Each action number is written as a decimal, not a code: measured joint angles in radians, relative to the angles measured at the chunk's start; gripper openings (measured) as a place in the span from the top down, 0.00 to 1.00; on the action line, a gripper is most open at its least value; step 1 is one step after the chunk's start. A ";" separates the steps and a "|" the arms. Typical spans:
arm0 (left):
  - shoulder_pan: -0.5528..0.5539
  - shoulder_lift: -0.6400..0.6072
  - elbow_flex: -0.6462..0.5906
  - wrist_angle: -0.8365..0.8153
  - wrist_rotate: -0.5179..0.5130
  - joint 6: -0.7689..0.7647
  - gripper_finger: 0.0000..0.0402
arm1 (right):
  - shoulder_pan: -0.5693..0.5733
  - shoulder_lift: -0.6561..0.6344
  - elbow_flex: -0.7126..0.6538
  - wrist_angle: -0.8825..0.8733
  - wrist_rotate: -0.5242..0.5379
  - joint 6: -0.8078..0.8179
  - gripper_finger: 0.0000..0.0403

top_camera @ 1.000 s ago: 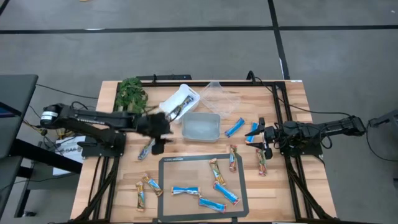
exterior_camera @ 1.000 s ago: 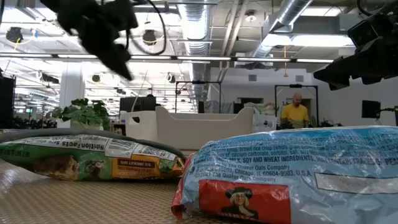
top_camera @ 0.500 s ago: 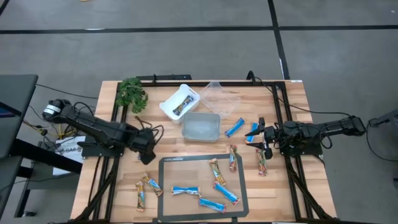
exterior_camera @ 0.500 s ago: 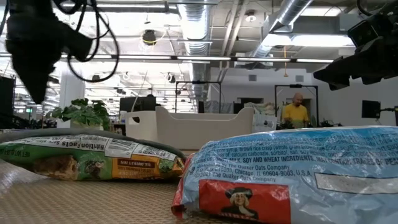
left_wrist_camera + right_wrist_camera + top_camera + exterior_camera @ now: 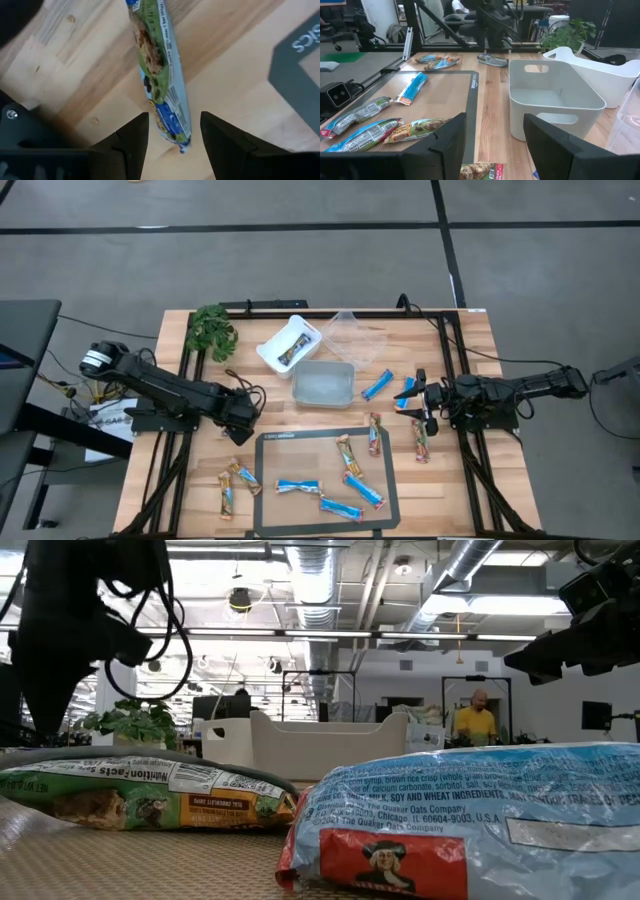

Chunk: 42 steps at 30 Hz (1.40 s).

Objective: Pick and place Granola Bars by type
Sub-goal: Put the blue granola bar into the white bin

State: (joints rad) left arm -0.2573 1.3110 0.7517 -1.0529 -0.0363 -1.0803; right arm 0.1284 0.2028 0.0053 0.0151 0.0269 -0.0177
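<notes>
Left gripper [image 5: 170, 132] fingers apart, straddling green-wrapped granola bar [image 5: 157, 65] near table's left edge; centre over bar, descend, close across width.

Right gripper [image 5: 492, 137] apart, empty, near right edge.

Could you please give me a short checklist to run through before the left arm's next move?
1. Left gripper open: ok.
2. Green-wrapped bar lined up between its fingers: ok.
3. Bar lies flat on the table, nothing on it: ok.
4. Left gripper low enough to close on the bar: cannot tell.
5. Right gripper open and parked at the table's right side, away from the left arm: ok.
</notes>
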 joint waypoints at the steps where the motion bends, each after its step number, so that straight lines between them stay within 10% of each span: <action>1: 0.005 0.011 0.000 0.000 -0.001 0.001 0.57 | 0.000 0.000 0.000 0.000 0.000 0.000 0.53; 32: 0.095 0.158 -0.091 0.227 0.006 0.163 0.57 | 0.000 0.000 0.000 0.000 0.000 0.000 0.53; 42: 0.095 0.138 -0.094 0.272 0.009 0.294 0.79 | 0.000 0.000 0.000 0.000 0.000 0.000 0.53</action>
State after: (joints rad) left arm -0.1627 1.4495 0.6575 -0.7807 -0.0273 -0.7865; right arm 0.1284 0.2028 0.0055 0.0151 0.0269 -0.0176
